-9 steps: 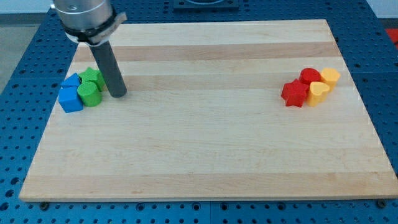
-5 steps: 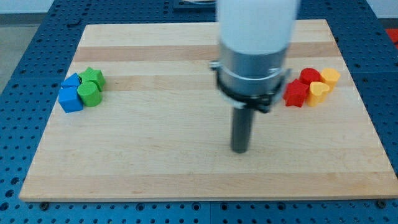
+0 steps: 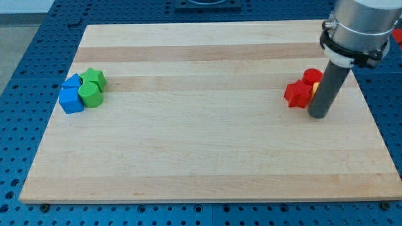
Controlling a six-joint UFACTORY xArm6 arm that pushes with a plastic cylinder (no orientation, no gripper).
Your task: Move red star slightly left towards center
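Observation:
The red star [image 3: 298, 95] lies at the view's right on the wooden board [image 3: 201, 150]. A red cylinder [image 3: 311, 77] touches it on its upper right. My tip [image 3: 319, 115] rests on the board just to the lower right of the red star, close beside it. The rod hides the yellow blocks behind it; only a sliver of yellow [image 3: 317, 86] shows.
At the view's left sits a cluster: a blue cube [image 3: 71, 100], a second blue block [image 3: 72, 81], a green cylinder [image 3: 90, 95] and a green star-like block [image 3: 94, 77].
My tip has swept from beside the green blocks at the left, across the board's middle, to just right of the red star. No block has visibly moved.

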